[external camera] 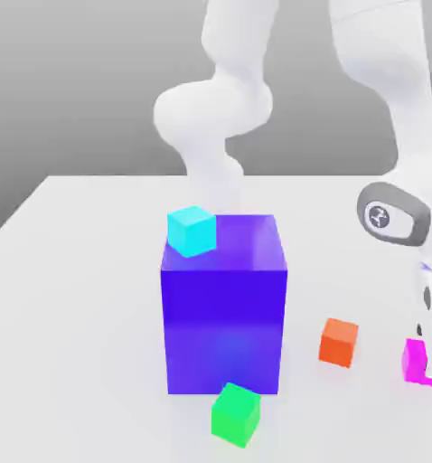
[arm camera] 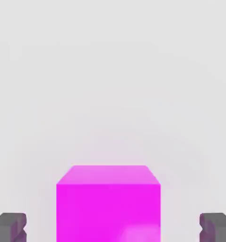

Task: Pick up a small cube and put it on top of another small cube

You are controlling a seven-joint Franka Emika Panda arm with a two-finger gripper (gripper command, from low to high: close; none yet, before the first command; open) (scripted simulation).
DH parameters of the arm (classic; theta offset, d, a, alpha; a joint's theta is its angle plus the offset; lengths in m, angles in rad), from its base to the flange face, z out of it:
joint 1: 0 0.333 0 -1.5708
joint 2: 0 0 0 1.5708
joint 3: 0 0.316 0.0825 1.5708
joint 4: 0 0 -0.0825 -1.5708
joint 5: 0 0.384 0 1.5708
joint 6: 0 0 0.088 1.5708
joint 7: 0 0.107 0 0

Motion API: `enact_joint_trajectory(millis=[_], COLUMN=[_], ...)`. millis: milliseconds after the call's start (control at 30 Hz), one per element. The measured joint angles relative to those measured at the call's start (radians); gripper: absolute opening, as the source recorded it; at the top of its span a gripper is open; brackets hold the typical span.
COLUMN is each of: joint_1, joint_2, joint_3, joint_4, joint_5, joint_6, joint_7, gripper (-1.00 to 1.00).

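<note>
The small magenta-pink cube (external camera: 417, 362) rests on the white table near the exterior view's right edge. My gripper (external camera: 426, 348) is lowered over it, partly cut off by that edge. In the hand view the cube (arm camera: 108, 205) sits between my two dark fingertips (arm camera: 9, 227), with a gap on each side, so the gripper (arm camera: 112, 227) is open around it without touching. An orange small cube (external camera: 338, 343) lies just to the exterior view's left of the pink one. A green small cube (external camera: 235, 414) sits nearer the front.
A large blue-purple block (external camera: 224, 307) stands mid-table with a cyan small cube (external camera: 192, 230) on its top corner at the exterior view's left. The arm's white links (external camera: 215, 118) rise behind it. The white table (external camera: 75, 316) stretches away to the exterior view's left.
</note>
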Motion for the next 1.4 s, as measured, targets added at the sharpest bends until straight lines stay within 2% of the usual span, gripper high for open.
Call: enact_joint_trajectory(millis=[200, 400, 800, 1100, 1400], joint_1=[0.0, -0.027, -0.435, -0.709, -0.723], joint_2=[0.001, -0.166, -0.225, -0.278, -0.31], joint_3=[0.0, 0.006, -0.253, -0.408, -0.359], joint_4=[0.0, -0.037, -0.067, -0.034, -0.05], joint_5=[-0.003, 0.025, 0.181, 0.224, 0.182], joint_6=[0.0, -0.13, -0.097, -0.124, -0.162], joint_7=[0.002, -0.018, -0.241, -0.686, -1.123], gripper=[-1.0, -1.0, -1.0, -1.0, -1.0])
